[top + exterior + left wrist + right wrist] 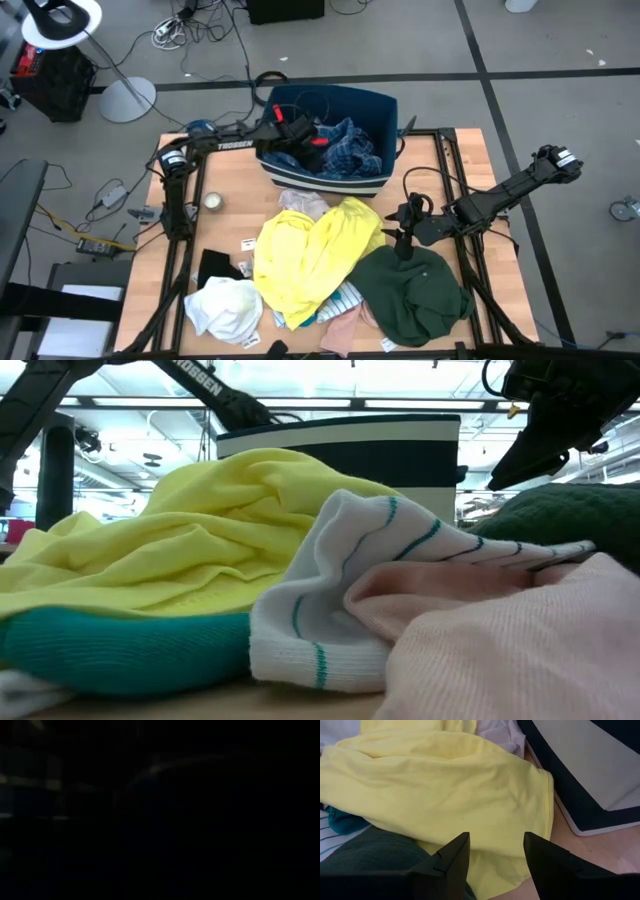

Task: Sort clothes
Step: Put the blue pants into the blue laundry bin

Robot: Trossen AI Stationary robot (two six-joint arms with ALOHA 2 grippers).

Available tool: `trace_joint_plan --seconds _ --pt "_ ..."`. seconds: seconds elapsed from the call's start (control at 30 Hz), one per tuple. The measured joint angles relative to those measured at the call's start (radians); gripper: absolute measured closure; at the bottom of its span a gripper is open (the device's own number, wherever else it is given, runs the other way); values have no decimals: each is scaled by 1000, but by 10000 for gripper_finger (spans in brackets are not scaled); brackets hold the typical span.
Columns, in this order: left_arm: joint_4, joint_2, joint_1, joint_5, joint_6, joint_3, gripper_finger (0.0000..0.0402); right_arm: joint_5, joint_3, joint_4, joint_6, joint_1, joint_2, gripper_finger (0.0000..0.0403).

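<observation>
The clothes lie heaped on the near half of the table: a yellow garment (310, 255) (445, 785) on top, a dark green one (410, 290) to its right, a white one (225, 305), a black one (218, 268), a striped one (370, 560), a pink one (500, 650) and a teal one (120, 650). A blue plaid garment (352, 145) lies in the dark blue bin (385, 105). My left gripper (318, 150) is down inside the bin beside the plaid; its wrist view is dark. My right gripper (495, 852) hangs open just above where yellow meets green.
The bin stands at the table's far middle, its striped wall (580, 770) close to my right gripper. A small round object (212, 201) and a paper tag (248, 243) lie on the bare wood at the left. Black frame rails (190, 240) run along both sides.
</observation>
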Motion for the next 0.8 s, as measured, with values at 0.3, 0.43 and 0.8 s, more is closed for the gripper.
trace_joint_plan --seconds 0.3,0.43,0.8 --pt "-1 2 -1 -22 44 74 245 0 0 -3 2 -1 0 215" --pt "-71 -11 -8 -25 92 177 245 0 0 -4 2 -1 0 215" --pt "-58 -189 -54 -88 233 265 245 -1 0 -16 1 -1 0 215"
